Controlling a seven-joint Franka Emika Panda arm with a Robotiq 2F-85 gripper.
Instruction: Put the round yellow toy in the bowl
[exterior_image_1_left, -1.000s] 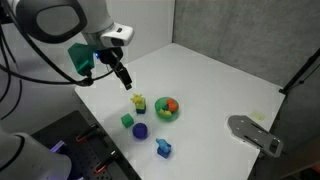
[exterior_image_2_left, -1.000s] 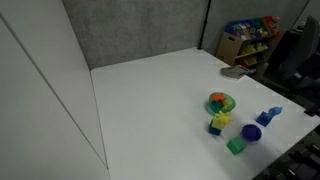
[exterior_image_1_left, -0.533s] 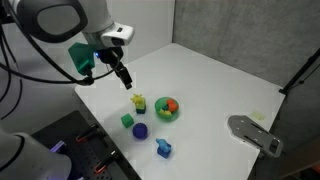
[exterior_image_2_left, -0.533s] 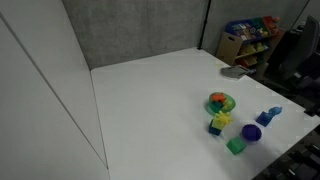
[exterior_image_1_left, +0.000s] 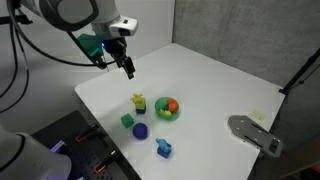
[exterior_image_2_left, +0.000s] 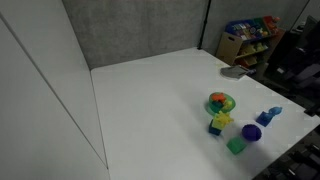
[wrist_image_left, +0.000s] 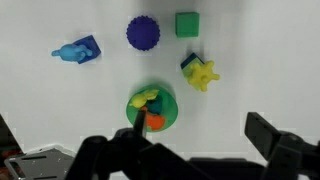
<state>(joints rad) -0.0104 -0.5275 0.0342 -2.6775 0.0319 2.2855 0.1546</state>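
Observation:
The small green bowl (wrist_image_left: 167, 104) stands on the white table and shows in both exterior views (exterior_image_1_left: 167, 109) (exterior_image_2_left: 221, 102). A small yellow rounded toy (wrist_image_left: 146, 97) lies inside it next to an orange toy (wrist_image_left: 155, 122). My gripper (exterior_image_1_left: 128, 70) hangs open and empty high above the table, to the side of the bowl. In the wrist view its fingers (wrist_image_left: 205, 140) frame the bottom of the picture, with the bowl just above the left finger. The gripper is out of view in an exterior view.
A yellow star-shaped piece on a blue block (wrist_image_left: 200, 73) (exterior_image_1_left: 138, 102) sits beside the bowl. A purple round toy (wrist_image_left: 144, 32), a green cube (wrist_image_left: 186, 24) and a blue toy (wrist_image_left: 78, 50) lie further off. A grey object (exterior_image_1_left: 252, 131) lies at the table's edge.
The arm has shifted slightly sideways, keeping the open gripper at about the same height. The toys and bowl have not moved.

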